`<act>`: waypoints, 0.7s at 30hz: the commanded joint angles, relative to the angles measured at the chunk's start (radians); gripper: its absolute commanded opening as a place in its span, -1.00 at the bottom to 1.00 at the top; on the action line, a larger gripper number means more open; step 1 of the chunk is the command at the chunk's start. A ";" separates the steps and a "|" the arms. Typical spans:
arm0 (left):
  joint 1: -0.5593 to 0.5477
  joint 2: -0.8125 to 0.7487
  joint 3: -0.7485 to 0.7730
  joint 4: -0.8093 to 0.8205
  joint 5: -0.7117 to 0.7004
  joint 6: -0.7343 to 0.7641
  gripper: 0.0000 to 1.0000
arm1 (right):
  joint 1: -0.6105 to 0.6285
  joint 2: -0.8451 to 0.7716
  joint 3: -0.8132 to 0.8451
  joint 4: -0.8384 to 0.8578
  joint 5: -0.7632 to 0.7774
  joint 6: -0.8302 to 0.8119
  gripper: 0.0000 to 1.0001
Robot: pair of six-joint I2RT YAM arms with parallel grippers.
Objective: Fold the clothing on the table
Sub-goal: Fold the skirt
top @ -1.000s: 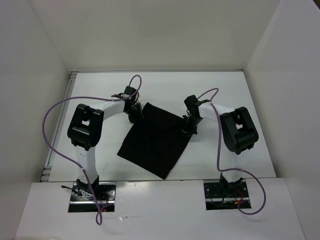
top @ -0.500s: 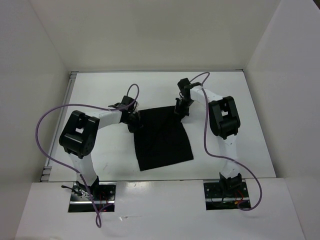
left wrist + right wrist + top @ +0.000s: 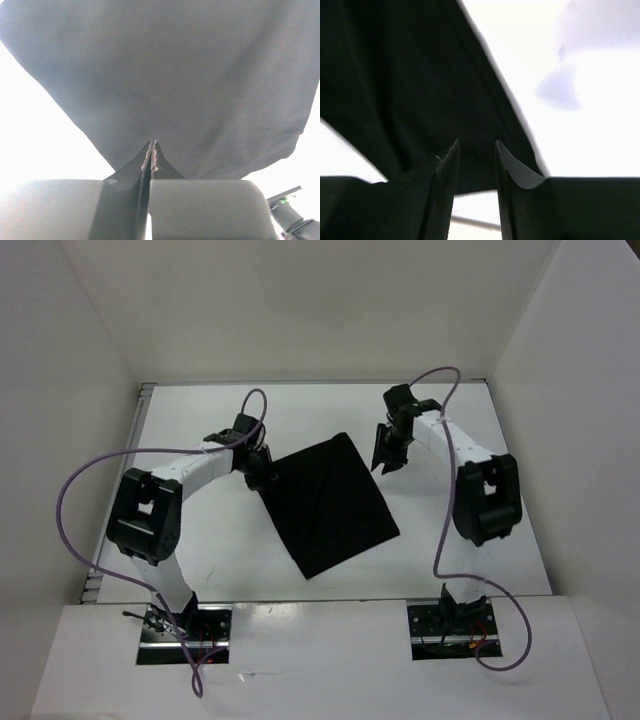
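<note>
The black clothing (image 3: 330, 502) lies flat on the white table (image 3: 180, 425) as a tilted rectangle, one corner pointing to the far side. My left gripper (image 3: 262, 473) sits at its left corner, jaws shut on the fabric edge. In the left wrist view the pressed-together tips of the left gripper (image 3: 151, 145) meet the clothing (image 3: 165, 75), which spreads out beyond them. My right gripper (image 3: 386, 454) hangs just right of the far corner, open and apart from the cloth. In the right wrist view the right gripper (image 3: 477, 144) holds nothing, and the clothing (image 3: 395, 75) lies beyond it.
White walls enclose the table on three sides. A metal edge strip (image 3: 138, 450) runs down the left side. Purple cables (image 3: 85, 475) loop off both arms. The arm bases (image 3: 185, 625) stand at the near edge.
The right gripper has opened, let go of the cloth's far corner and drawn off to the right. The cloth has swung round on the table. The left gripper stays shut on its corner.
</note>
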 commanded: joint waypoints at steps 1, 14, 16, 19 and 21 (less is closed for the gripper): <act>0.018 -0.058 0.081 -0.054 -0.026 0.054 -1.00 | 0.007 -0.166 -0.116 -0.029 0.039 -0.016 -0.19; -0.079 -0.579 -0.478 0.013 0.109 -0.114 0.20 | -0.002 -0.305 -0.454 0.002 -0.019 -0.017 -0.12; -0.091 -0.668 -0.528 0.013 0.118 -0.148 0.20 | -0.002 -0.276 -0.454 0.012 -0.019 -0.017 -0.12; -0.119 -0.759 -0.602 0.025 0.118 -0.210 0.20 | -0.002 -0.237 -0.454 0.034 -0.019 -0.017 -0.12; -0.130 -0.803 -0.635 0.045 0.118 -0.251 0.22 | -0.002 -0.228 -0.465 0.045 -0.030 -0.017 -0.12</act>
